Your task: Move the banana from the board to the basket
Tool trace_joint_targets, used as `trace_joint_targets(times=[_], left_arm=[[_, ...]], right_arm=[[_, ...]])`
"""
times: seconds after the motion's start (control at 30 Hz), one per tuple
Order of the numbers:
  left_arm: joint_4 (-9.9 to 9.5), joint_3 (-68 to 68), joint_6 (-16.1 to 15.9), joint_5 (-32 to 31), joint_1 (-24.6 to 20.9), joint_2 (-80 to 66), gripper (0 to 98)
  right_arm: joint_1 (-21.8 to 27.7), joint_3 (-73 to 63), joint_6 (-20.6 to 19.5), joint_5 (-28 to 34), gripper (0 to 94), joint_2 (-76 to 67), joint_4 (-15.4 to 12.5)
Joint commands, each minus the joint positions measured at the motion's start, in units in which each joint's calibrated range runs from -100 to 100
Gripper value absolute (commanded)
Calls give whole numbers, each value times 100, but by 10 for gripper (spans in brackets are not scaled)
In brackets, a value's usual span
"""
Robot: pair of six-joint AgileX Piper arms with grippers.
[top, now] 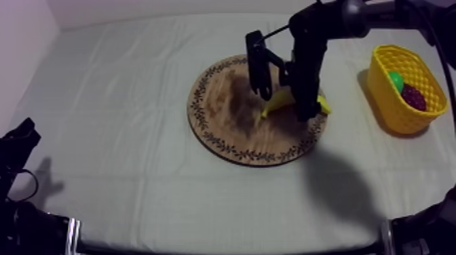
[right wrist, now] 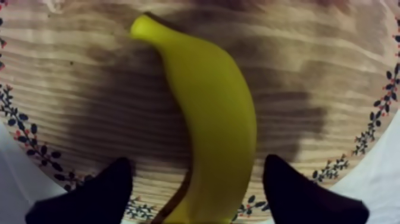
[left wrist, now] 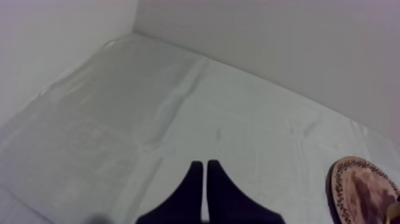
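Right of centre in the top view, on the round wooden board (top: pixel 224 115): the banana (top: pixel 277 105), flat on the wood near the board's right rim, not yet lifted. Down over it from the upper right, the right gripper (top: pixel 298 102), jaws wide, one black finger at either side of the banana's end by the patterned rim. In the right wrist view, bare wood between one finger and the peel, the other finger just beside the peel, neither closed on it. At the far right of the top view, on the grey-white cloth (top: pixel 136 176) and well apart from the board: the yellow basket (top: pixel 400 116), upright. Inside it, a green fruit (top: pixel 395 79) toward the back wall and, just beside that, a dark reddish bunch of grapes (top: pixel 414 97). Low at the left edge of the top view, the left gripper (top: pixel 17 142), well apart from the board. In the left wrist view, fingers together in a narrow wedge over bare cloth, holding nothing, the board's rim farther off.
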Motion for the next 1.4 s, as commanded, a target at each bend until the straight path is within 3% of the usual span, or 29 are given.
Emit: trace_joint_targets(times=[0.0, 0.17, 0.4, 0.87, 1.37], left_arm=[[-1, 3, -1, -1, -2, 2, 1], [-1, 3, -1, -1, -2, 2, 1], [-1, 3, -1, -1, -2, 2, 1], [-1, 3, -1, -1, -2, 2, 1], [-1, 3, -1, -1, -2, 2, 1]], right_arm=[[-12, -38, -16, 22, 515, 28, -6], [-46, -174, -63, 21, 331, 97, -15], [-76, -228, -126, -21, 199, 146, -7], [-85, -267, -68, 202, 189, -541, -38], [-44, -978, 74, 1400, 193, -1942, -180]])
